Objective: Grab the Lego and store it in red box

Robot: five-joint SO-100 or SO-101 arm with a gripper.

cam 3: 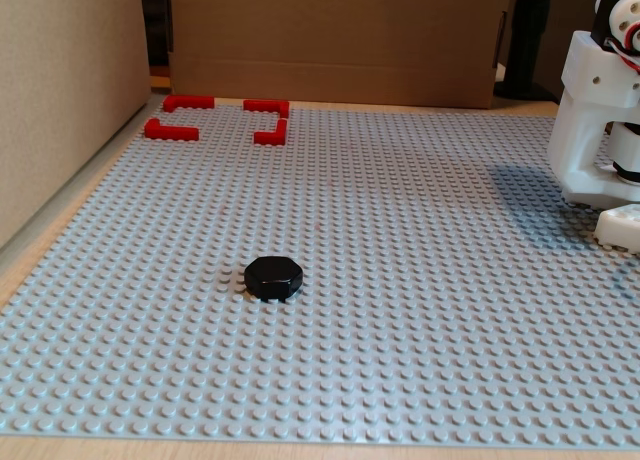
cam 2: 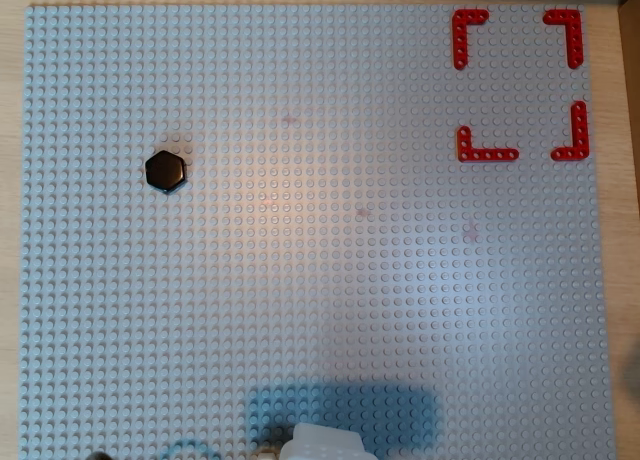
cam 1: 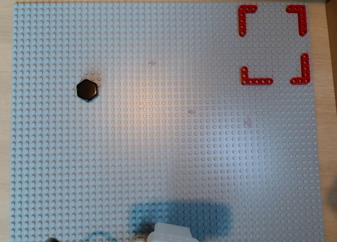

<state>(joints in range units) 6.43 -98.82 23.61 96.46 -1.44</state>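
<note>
The Lego [cam 1: 87, 90] is plain glossy black on the face that shows, with no other colour visible in both overhead views or in the fixed view [cam 3: 273, 277]. The red box [cam 1: 273, 44] is bright red, four thin corner beams dotted with small holes. The baseplate [cam 1: 174, 147] under them is pale blue-grey, covered in an even grid of round studs. The worktop [cam 1: 5, 121] at its edges is light wood. My arm [cam 3: 600, 120] is white, and the cardboard [cam 3: 340, 35] behind is brown.
</note>
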